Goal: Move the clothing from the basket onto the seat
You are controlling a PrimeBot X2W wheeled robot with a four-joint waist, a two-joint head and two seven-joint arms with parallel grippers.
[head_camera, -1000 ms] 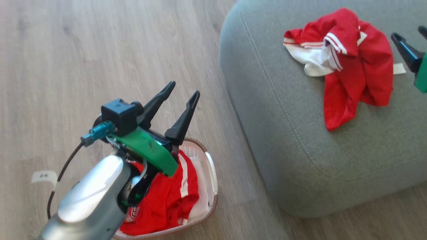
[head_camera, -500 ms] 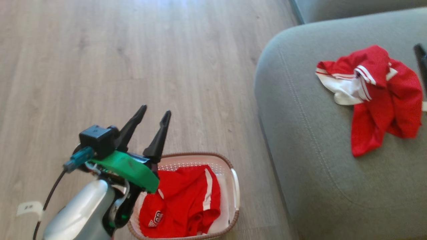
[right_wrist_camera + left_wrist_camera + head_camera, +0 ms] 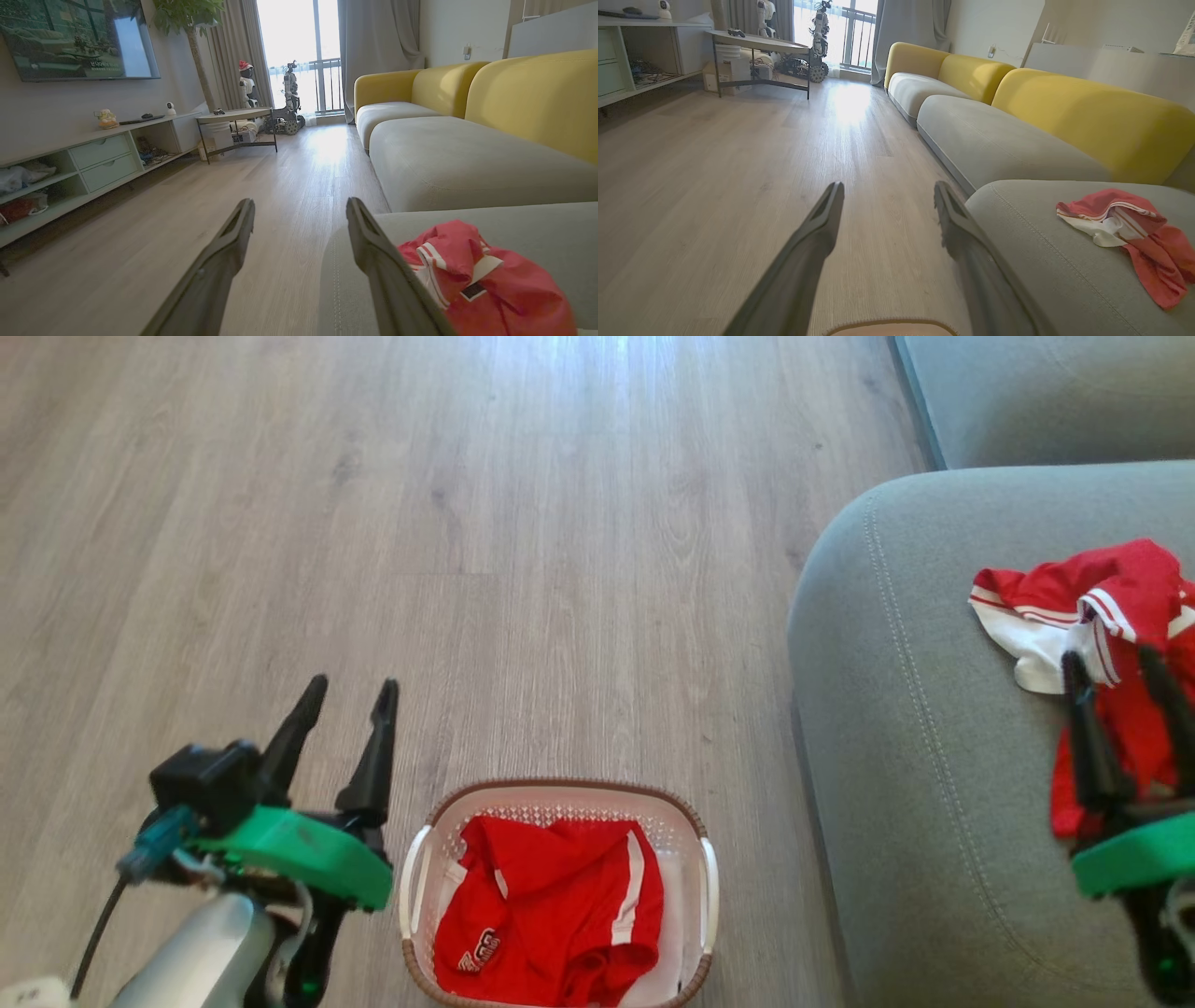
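Pale wood-plank floor runs toward a bright balcony window with grey curtains. A wall television hangs above a low shelf unit; a leafy tree stands beside it. Yellow sofa backs line the opposite side.

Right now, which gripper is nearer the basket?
Left. The left gripper hovers just left of the basket; the right gripper is away over the seat, by the red garment.

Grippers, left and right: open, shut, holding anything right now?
Left gripper: open, empty, near the pink perforated plastic basket.
Right gripper: open, empty, by the red-and-white jersey on the grey-green fabric seat.
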